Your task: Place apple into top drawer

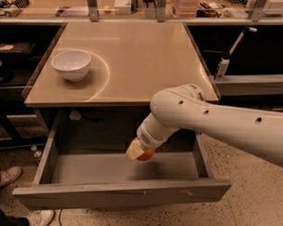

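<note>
Hovering in the camera view: gripper inside the open top drawer, just above its grey bottom. Fingers clamped on the apple; only its red underside shows. To release well: lower until the apple almost rests on the bottom, part the fingers gently, lift straight up to avoid rolling. 1 white bowl on the countertop, well apart.
</note>
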Action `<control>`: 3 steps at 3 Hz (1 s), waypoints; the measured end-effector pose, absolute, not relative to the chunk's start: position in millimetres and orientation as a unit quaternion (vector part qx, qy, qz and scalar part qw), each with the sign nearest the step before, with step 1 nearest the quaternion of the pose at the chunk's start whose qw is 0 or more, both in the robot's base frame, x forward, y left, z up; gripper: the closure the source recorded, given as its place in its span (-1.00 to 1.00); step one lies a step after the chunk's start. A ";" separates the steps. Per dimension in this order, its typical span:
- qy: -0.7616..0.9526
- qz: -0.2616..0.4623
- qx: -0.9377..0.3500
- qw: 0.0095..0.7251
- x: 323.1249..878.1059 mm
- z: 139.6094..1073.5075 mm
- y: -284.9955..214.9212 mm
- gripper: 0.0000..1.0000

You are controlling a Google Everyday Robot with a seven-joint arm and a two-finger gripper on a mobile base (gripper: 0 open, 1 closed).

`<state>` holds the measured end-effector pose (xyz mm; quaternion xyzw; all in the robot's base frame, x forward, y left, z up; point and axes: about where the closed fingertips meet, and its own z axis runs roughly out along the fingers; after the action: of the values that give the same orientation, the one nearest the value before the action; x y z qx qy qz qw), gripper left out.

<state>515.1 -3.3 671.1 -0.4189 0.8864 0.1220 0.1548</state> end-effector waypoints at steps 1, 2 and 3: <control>0.886 0.122 -0.419 0.154 514.6 670.0 -2.6 1.00; 0.887 0.141 -0.417 0.140 508.4 642.0 13.4 1.00; 0.885 0.145 -0.419 0.141 514.6 627.0 23.0 1.00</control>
<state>514.6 23.0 627.0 -0.4188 0.8853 0.1449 0.1407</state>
